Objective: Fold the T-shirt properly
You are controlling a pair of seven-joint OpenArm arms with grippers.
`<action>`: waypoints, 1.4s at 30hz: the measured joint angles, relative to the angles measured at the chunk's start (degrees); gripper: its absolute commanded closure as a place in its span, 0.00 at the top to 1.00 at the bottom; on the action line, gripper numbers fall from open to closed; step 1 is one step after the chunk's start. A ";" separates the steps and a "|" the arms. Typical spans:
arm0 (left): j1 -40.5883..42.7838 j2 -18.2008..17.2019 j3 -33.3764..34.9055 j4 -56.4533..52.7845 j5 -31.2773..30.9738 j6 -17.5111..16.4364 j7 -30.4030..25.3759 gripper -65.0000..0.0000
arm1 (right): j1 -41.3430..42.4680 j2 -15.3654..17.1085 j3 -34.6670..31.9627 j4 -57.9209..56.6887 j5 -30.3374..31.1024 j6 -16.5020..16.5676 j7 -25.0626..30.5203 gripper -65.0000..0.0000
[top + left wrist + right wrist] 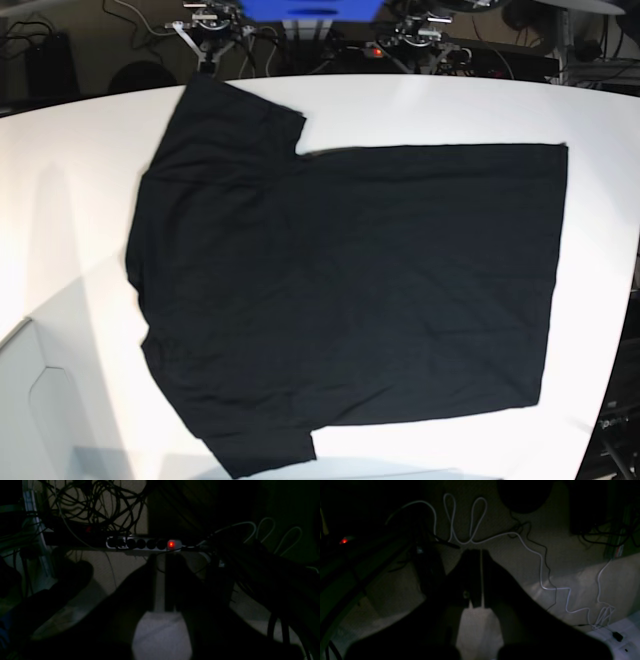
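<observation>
T-shirt (350,290), one, black, spread flat on your white table (60,200), sleeves toward the left of the base view, two grippers, left gripper (160,562) nearly pressed together, right gripper (476,557) pressed together, both holding nothing, one power strip (143,544) lit red.

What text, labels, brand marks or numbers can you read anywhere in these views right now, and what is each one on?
None can be read in any view.
T-shirt: plain black side up on the white table, no print or tag visible.
Power strip: only a lit red switch, no legible marking; the view is very dark.
Items at the lower right corner of the right wrist view: too small and dim to read.
</observation>
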 measured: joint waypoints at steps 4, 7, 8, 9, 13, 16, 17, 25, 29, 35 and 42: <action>-0.02 -0.02 0.00 0.00 0.00 0.00 0.00 0.10 | 0.02 0.00 0.00 0.00 0.00 0.00 0.02 0.00; 0.00 -0.04 0.04 0.00 0.00 -0.02 0.00 0.10 | 0.00 0.00 0.00 0.00 0.00 0.00 0.00 0.00; 0.00 -0.07 0.04 0.00 0.00 -0.02 0.00 0.10 | 0.00 0.00 0.00 0.00 0.00 0.00 0.00 0.00; 0.00 -0.07 0.04 0.00 0.00 -0.02 0.00 0.10 | 0.00 0.00 0.00 0.00 0.00 0.00 0.00 0.00; 0.00 -0.17 0.04 0.00 0.00 0.00 0.00 0.10 | 0.00 0.00 0.00 0.00 0.00 0.00 0.02 0.00; 0.00 -0.13 0.04 0.00 0.00 0.00 0.00 0.10 | 0.00 0.00 0.00 0.00 0.00 0.00 0.00 0.00; 0.00 -0.15 0.04 -0.07 0.00 0.00 0.00 0.10 | 0.00 0.00 0.00 0.00 0.00 0.00 0.00 0.00; 0.00 -0.35 0.04 -0.07 0.00 0.00 0.00 0.10 | 0.00 0.00 0.00 0.00 0.00 0.00 0.00 0.00; 0.37 -0.50 0.04 -0.04 0.00 0.02 -0.04 0.10 | -0.68 0.00 0.00 0.09 0.00 0.00 0.22 0.00; 2.27 -0.50 0.04 0.22 -0.02 0.02 -0.44 0.10 | -2.47 0.02 -0.02 0.07 0.00 0.00 0.37 0.00; 3.67 -0.59 0.04 0.37 0.00 0.11 -0.68 0.10 | -5.68 0.02 -0.02 0.15 0.00 0.00 0.61 0.00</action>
